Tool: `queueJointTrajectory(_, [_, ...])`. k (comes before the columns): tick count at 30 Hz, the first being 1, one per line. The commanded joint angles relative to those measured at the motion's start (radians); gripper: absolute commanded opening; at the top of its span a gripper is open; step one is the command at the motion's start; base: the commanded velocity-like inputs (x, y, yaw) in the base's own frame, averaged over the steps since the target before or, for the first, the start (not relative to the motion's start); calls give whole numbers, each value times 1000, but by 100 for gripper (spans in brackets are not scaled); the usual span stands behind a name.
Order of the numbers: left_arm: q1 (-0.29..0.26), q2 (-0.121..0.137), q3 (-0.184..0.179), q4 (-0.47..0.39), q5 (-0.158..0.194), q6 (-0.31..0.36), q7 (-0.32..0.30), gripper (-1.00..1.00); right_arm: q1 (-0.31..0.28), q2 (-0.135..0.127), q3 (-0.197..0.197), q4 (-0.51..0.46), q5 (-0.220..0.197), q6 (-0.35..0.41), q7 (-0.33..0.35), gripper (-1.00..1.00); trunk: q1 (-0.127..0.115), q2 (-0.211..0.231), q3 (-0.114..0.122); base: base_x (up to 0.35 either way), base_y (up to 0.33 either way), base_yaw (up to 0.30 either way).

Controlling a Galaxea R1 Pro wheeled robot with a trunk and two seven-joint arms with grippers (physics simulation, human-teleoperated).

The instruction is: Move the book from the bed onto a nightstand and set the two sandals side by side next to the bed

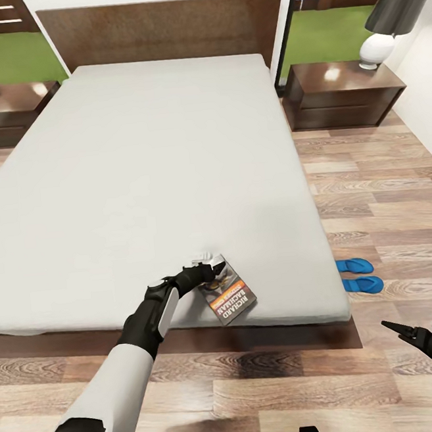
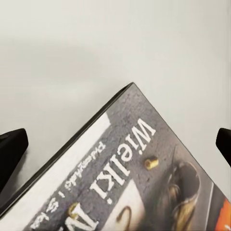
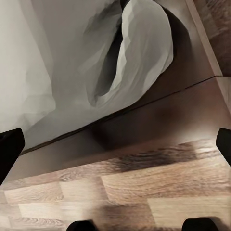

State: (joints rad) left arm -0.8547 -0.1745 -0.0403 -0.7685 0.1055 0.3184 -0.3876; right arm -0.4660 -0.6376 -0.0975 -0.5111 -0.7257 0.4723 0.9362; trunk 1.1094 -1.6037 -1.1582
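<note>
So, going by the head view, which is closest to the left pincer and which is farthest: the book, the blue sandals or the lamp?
1. The book: right at the left pincer, on the bed's near edge.
2. The sandals: on the floor beside the bed, to the right.
3. The lamp: far right, on the nightstand by the headboard.

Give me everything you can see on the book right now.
The book is a thin paperback lying flat on the grey mattress near the bed's foot edge. Dark cover with a picture, an orange band, white lettering, pale spine. The left tool is at its far corner, fingers spread to either side in the wrist view; contact is unclear.
</note>
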Motion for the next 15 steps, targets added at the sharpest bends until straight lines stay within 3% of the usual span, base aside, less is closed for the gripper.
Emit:
queueJointTrajectory(1, [0, 0, 0, 0, 4, 14, 3, 100, 0, 0, -1, 0, -6, 8, 1, 100, 0, 0, -1, -37, 0, 0])
queueJointTrajectory(15, [0, 0, -1, 0, 4, 14, 3, 100, 0, 0, -1, 0, -6, 8, 1, 100, 0, 0, -1, -23, 0, 0])
